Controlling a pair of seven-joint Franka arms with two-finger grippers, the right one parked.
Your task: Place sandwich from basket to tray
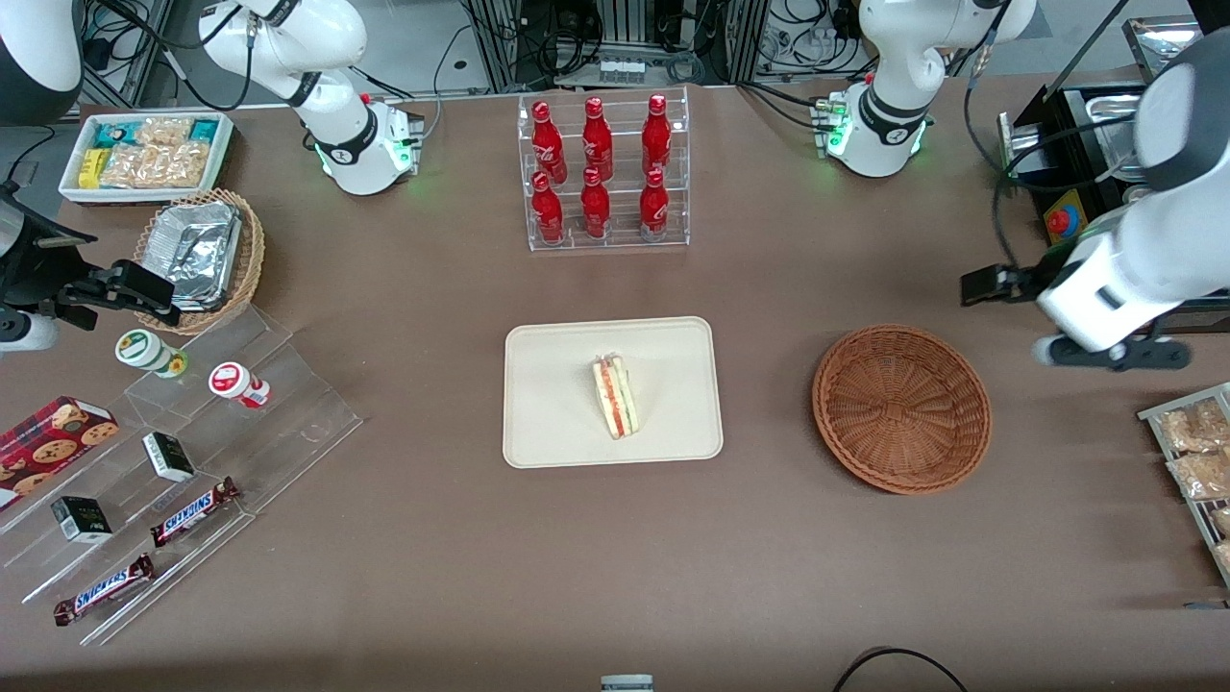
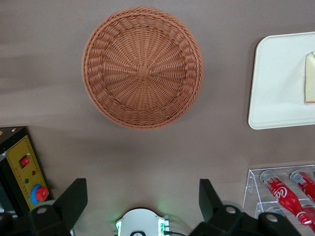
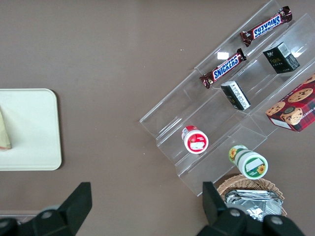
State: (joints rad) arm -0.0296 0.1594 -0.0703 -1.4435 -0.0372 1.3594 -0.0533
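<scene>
Sandwich [image 1: 615,396] stands on its crust edge near the middle of the tray [image 1: 548,423] in the front view, filling layers facing up; it looks delivered. The basket [image 1: 901,408] sits on the table [image 1: 615,557] toward the working arm's end, well apart from the tray, with nothing in it. The end effector [image 1: 1105,352] hangs high off the table, clear of the basket, likely a retreat posture.

From the left wrist, its fingers [image 2: 74,199] are spread wide with nothing between them, the basket visible under the camera and a tray corner with a slice of sandwich beside it. Cola bottles [image 2: 283,189] stand in a clear rack.

The right wrist view shows another tray corner [image 3: 29,128] and the sandwich's edge.
</scene>
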